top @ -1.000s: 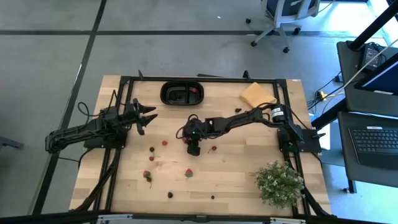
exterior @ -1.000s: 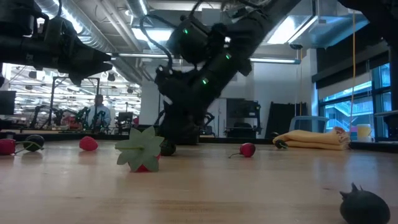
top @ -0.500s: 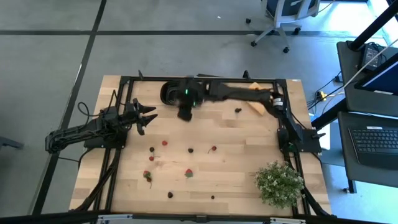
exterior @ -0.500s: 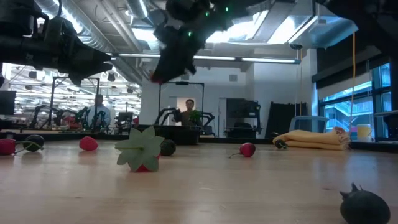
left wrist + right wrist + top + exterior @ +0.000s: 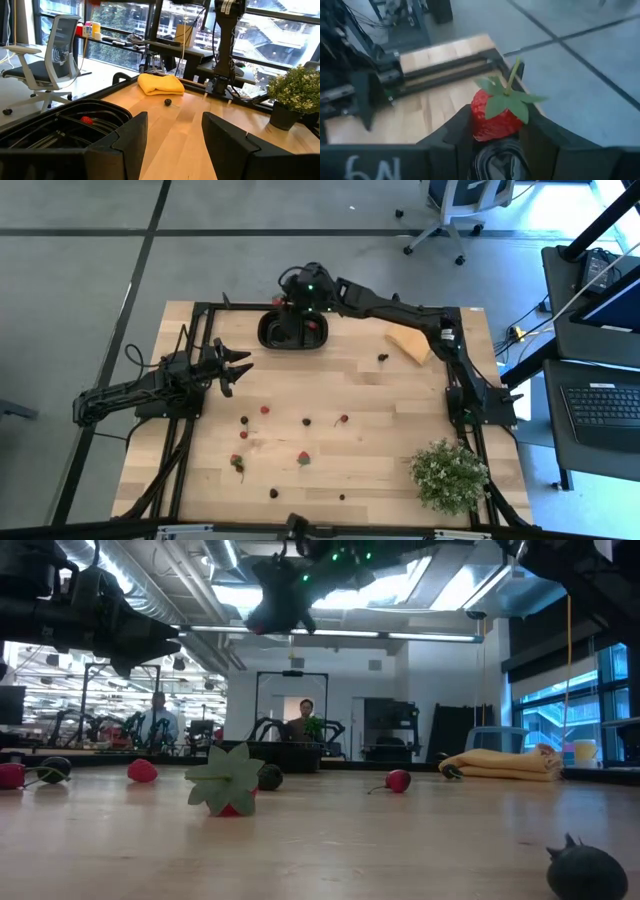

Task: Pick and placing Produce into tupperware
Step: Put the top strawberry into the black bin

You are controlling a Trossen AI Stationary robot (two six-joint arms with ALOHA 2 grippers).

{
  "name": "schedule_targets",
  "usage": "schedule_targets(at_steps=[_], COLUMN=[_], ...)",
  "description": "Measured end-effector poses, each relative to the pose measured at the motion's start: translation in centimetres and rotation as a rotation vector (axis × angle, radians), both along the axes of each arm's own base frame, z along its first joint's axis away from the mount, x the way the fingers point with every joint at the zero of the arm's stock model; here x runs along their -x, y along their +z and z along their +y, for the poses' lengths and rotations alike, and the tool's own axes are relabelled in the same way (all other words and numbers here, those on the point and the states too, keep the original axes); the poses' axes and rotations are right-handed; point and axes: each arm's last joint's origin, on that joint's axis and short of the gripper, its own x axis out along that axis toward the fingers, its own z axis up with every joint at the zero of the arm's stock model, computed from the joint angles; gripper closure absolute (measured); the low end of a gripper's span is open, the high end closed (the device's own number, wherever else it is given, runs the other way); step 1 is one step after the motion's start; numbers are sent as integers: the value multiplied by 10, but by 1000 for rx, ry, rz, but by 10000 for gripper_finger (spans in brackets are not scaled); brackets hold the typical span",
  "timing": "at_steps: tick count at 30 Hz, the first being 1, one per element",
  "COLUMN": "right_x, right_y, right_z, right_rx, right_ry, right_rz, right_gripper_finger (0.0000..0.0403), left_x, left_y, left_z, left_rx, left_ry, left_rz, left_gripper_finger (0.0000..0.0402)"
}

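Note:
My right gripper (image 5: 300, 306) hangs high over the black oval tupperware (image 5: 292, 332) at the table's far edge and is shut on a red strawberry (image 5: 496, 119) with a green top. A red piece (image 5: 313, 326) lies inside the tupperware, which also shows in the left wrist view (image 5: 75, 120). More small produce is scattered on the wood: red pieces (image 5: 264, 409) (image 5: 303, 458) and dark berries (image 5: 307, 420) (image 5: 382, 358). My left gripper (image 5: 238, 365) waits open above the table's left side, pointing toward the tupperware. My right gripper pinches the strawberry's red body (image 5: 482, 125) between its two fingers, one on each side. The green top and stem (image 5: 510, 87) stick out past the fingertips. The fruit is lifted clear, high above the table, and shows as a red spot (image 5: 259, 628) in the low view.
A yellow folded cloth (image 5: 412, 335) lies right of the tupperware at the far edge. A potted green plant (image 5: 448, 473) stands at the near right corner. A black frame (image 5: 350, 307) runs around the tabletop. Bare wood lies between the scattered fruit and the tupperware.
My right gripper rose from the middle of the table, where it stood low among the fruit, and swung toward the far edge until it hung over the tupperware, carrying the strawberry. A dark berry that it had covered now shows on the wood.

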Motion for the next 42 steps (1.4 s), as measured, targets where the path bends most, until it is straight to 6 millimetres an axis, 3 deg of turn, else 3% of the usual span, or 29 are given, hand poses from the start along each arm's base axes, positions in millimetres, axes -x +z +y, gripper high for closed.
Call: schedule_targets(at_steps=[5, 12, 23, 28, 42], right_x=[-7, -16, -24, -24, -25], right_y=[-42, -85, -137, -149, -147], right_z=[-16, -25, -26, -26, -27], right_rx=[-58, -138, -247, -258, -249], right_ry=[-39, -49, -46, -52, -54], right_rz=[74, 138, 229, 271, 262], right_gripper_finger=[259, 257, 256, 256, 256], left_x=[0, 0, 0, 0, 0], left_y=[0, 0, 0, 0, 0], left_z=[0, 0, 0, 0, 0], left_rx=[0, 0, 0, 0, -3], left_ry=[-1, -1, -1, -1, -1], left_rz=[0, -1, 0, 0, 1], left_gripper_finger=[220, 220, 220, 220, 220])
